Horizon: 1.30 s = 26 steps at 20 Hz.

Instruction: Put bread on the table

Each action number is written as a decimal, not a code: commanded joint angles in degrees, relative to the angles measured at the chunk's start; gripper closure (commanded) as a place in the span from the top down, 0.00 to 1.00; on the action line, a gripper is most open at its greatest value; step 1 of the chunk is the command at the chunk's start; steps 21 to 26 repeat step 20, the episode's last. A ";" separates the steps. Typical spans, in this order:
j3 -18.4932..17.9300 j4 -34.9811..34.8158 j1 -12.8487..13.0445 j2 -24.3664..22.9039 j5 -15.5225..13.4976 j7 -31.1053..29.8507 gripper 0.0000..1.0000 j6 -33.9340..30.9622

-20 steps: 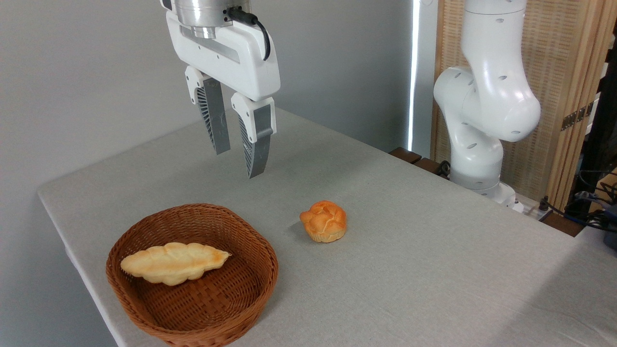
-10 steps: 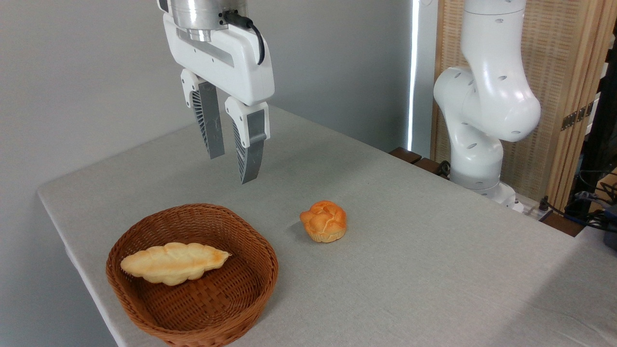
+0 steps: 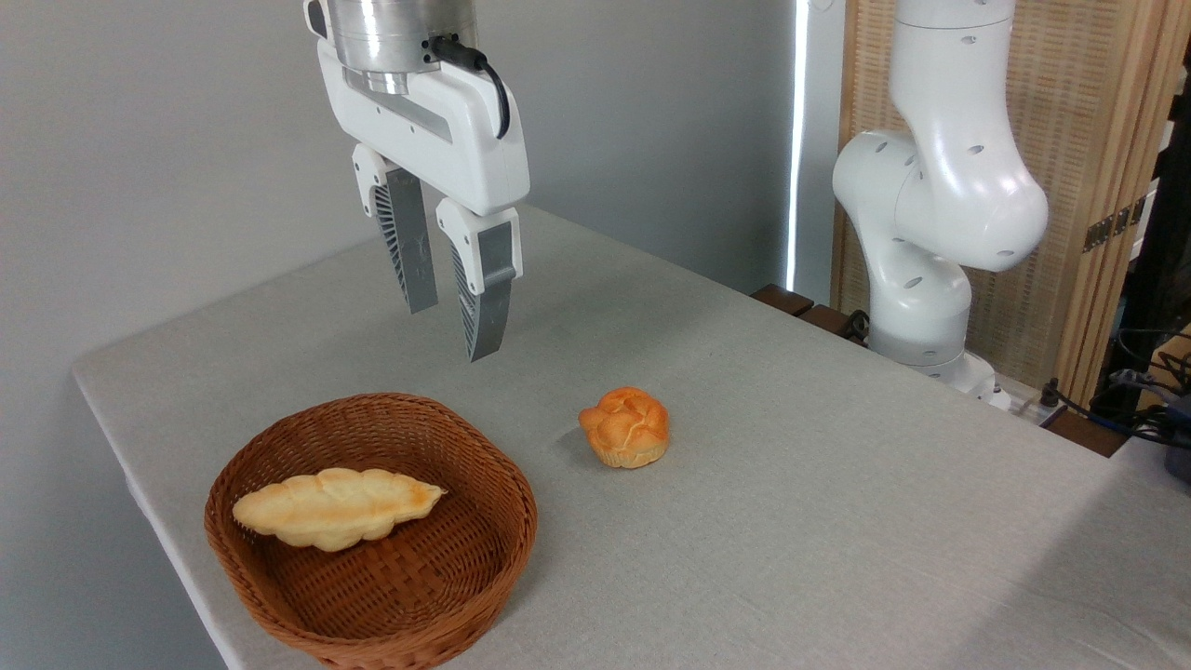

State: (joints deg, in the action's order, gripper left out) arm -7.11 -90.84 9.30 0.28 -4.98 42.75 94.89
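The bread (image 3: 624, 426), a small round orange-golden bun with a knotted top, rests on the light grey table (image 3: 791, 502) just right of the wicker basket. My gripper (image 3: 451, 330) hangs in the air above the basket's far rim, up and to the left of the bun and well apart from it. Its two grey fingers stand wide apart, open, with nothing between them.
A brown wicker basket (image 3: 372, 619) at the front left holds a long pale braided loaf (image 3: 335, 505). The arm's white base (image 3: 930, 242) stands at the table's far right edge. Cables lie at the far right.
Over the last second the gripper barely moved. Its fingers stayed just as far apart. The bun and the basket have not moved.
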 commanded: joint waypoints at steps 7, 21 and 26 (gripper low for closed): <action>1.13 -1.09 -1.39 -0.89 -0.03 1.19 1.00 1.09; 5.61 -1.27 -5.61 -0.98 0.05 1.02 1.00 0.30; 5.61 -1.27 -5.61 -0.98 0.05 1.02 1.00 0.30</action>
